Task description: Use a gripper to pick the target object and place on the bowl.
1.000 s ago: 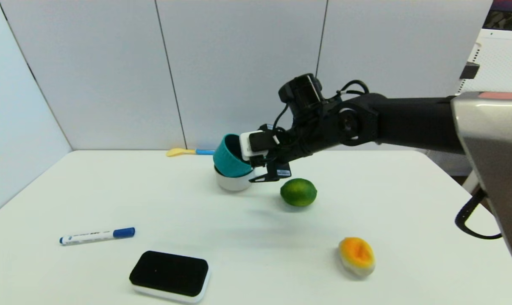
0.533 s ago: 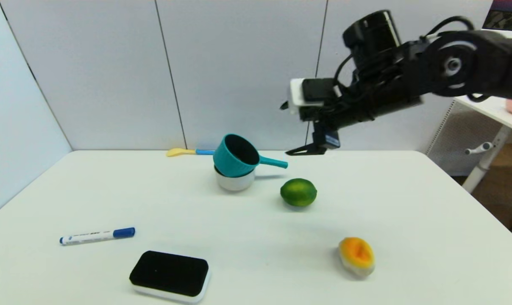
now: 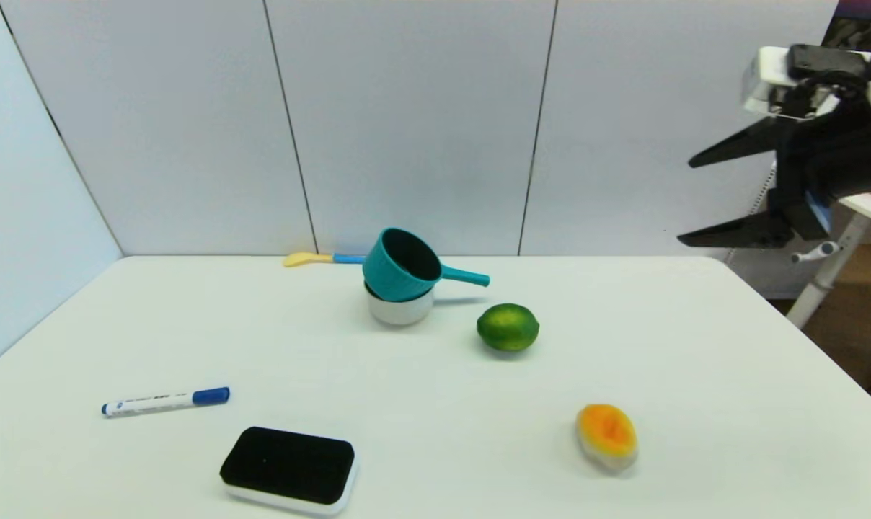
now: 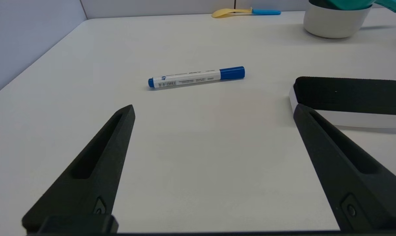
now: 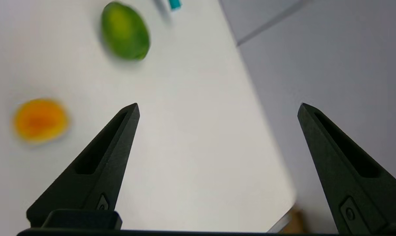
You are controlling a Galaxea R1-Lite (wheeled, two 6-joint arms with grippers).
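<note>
The teal saucepan (image 3: 399, 267) rests tilted on the off-white bowl (image 3: 399, 308) at the back middle of the table, its handle pointing right. The left wrist view shows the bowl (image 4: 335, 23) with the saucepan (image 4: 348, 3) on top. My right gripper (image 3: 684, 200) is open and empty, raised high beyond the table's right edge, far from the saucepan; in its own view (image 5: 217, 108) it hangs over the table's far right corner. My left gripper (image 4: 214, 109) is open and empty, low over the near left of the table.
A green lime (image 3: 507, 327) lies right of the bowl, an orange melon piece (image 3: 606, 432) at front right. A blue marker (image 3: 165, 401) and a black eraser (image 3: 288, 468) lie front left. A yellow and blue spoon (image 3: 320, 258) lies at the back.
My right gripper let go of the saucepan on the bowl, then rose and swung away to the right, off past the table's edge. The saucepan stays tilted on the bowl.
</note>
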